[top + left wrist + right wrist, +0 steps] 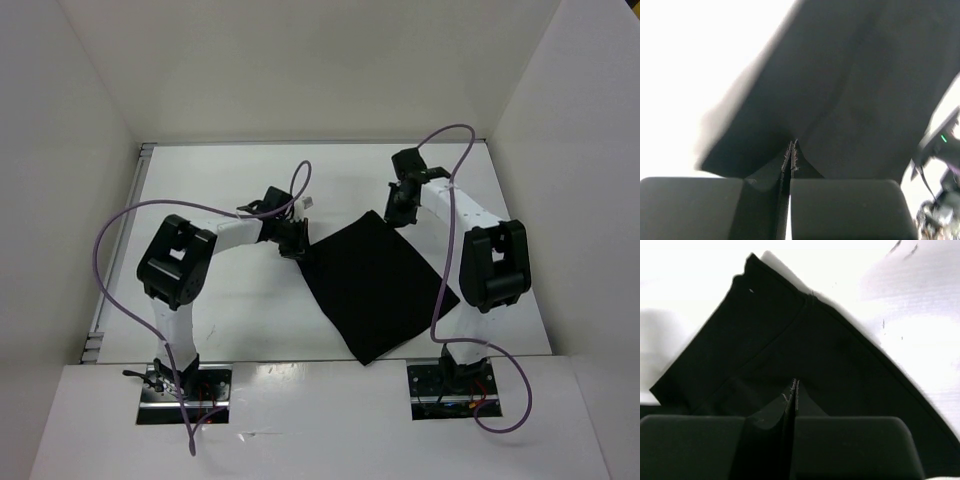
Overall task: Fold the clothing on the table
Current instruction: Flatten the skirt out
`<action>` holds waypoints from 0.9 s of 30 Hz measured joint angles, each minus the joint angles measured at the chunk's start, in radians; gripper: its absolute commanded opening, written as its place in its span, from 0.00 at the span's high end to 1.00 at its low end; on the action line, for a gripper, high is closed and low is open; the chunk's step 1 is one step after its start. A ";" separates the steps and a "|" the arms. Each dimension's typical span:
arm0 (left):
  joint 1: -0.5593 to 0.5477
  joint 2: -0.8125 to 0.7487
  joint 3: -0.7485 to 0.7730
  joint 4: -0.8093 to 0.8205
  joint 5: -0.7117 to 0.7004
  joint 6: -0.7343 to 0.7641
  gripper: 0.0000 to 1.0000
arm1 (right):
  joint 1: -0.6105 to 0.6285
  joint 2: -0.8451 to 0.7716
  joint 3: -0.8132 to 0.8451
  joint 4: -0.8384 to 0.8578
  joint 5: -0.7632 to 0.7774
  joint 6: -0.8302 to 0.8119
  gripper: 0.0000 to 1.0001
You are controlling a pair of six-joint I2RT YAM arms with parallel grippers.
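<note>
The black clothing lies flat on the white table as a tilted square between the two arms. My left gripper is at its left corner. In the left wrist view the left gripper has its jaws together, pinching the clothing near its edge. My right gripper is at the far corner. In the right wrist view the right gripper is likewise shut, its tips hovering above the clothing a little inside the hem.
White walls enclose the table on the left, back and right. Purple cables loop off both arms. The near corner of the clothing reaches the table's front edge. Part of the right arm shows at the right of the left wrist view.
</note>
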 measured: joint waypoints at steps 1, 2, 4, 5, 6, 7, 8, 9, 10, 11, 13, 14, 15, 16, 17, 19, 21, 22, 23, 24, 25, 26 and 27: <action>0.001 0.010 0.013 -0.011 -0.031 -0.010 1.00 | 0.000 -0.005 -0.006 0.001 -0.002 0.002 0.98; 0.002 0.018 0.022 -0.023 -0.064 -0.014 1.00 | 0.000 -0.010 -0.015 0.001 -0.003 0.003 0.97; 0.003 0.027 0.045 -0.054 -0.145 -0.018 1.00 | 0.000 -0.024 -0.042 -0.003 0.002 0.008 0.96; 0.007 0.029 0.051 -0.063 -0.176 -0.022 1.00 | 0.000 -0.034 -0.060 -0.007 0.008 0.011 0.96; 0.011 0.029 0.058 -0.073 -0.202 -0.026 1.00 | 0.000 -0.046 -0.082 -0.010 0.014 0.014 0.96; 0.016 0.029 0.064 -0.078 -0.227 -0.037 1.00 | 0.000 -0.061 -0.109 -0.014 0.020 0.018 0.96; 0.024 0.029 0.069 -0.080 -0.248 -0.042 1.00 | 0.000 -0.080 -0.138 -0.023 0.026 0.023 0.96; 0.036 0.029 0.074 -0.086 -0.269 -0.046 1.00 | 0.000 -0.097 -0.160 -0.033 0.029 0.027 0.96; 0.048 0.030 0.081 -0.093 -0.288 -0.048 1.00 | 0.000 -0.114 -0.181 -0.043 0.030 0.031 0.96; 0.064 0.036 0.098 -0.109 -0.314 -0.049 1.00 | 0.000 -0.129 -0.196 -0.053 0.029 0.032 0.96; 0.096 0.060 0.142 -0.127 -0.359 -0.048 1.00 | 0.000 -0.148 -0.209 -0.066 0.024 0.035 0.96; 0.114 0.077 0.166 -0.131 -0.374 -0.048 1.00 | 0.000 -0.153 -0.209 -0.068 0.019 0.036 0.95; 0.126 0.091 0.192 -0.138 -0.386 -0.046 1.00 | 0.000 -0.156 -0.209 -0.066 0.014 0.036 0.95; 0.140 0.106 0.217 -0.146 -0.400 -0.043 1.00 | 0.001 -0.158 -0.209 -0.066 0.008 0.036 0.89; 0.154 0.125 0.249 -0.151 -0.410 -0.042 1.00 | 0.002 -0.158 -0.209 -0.066 0.003 0.039 0.85; 0.174 0.158 0.308 -0.157 -0.426 -0.039 1.00 | 0.005 -0.158 -0.209 -0.063 -0.005 0.039 0.76; 0.185 0.195 0.377 -0.175 -0.435 -0.039 1.00 | 0.006 -0.158 -0.206 -0.063 -0.013 0.032 0.75; 0.188 0.211 0.409 -0.181 -0.436 -0.039 1.00 | 0.007 -0.158 -0.201 -0.062 -0.016 0.030 0.75; 0.190 0.223 0.436 -0.184 -0.434 -0.039 1.00 | 0.007 -0.157 -0.196 -0.062 -0.016 0.027 0.78; 0.191 0.228 0.454 -0.186 -0.430 -0.039 1.00 | 0.008 -0.155 -0.188 -0.065 -0.013 0.024 0.82; 0.191 0.226 0.460 -0.187 -0.424 -0.039 1.00 | 0.008 -0.151 -0.182 -0.066 -0.008 0.021 0.86; 0.191 0.214 0.456 -0.187 -0.414 -0.039 0.99 | 0.010 -0.146 -0.178 -0.065 -0.004 0.018 0.95; 0.190 0.198 0.445 -0.188 -0.401 -0.039 0.99 | 0.011 -0.141 -0.178 -0.064 -0.002 0.012 0.97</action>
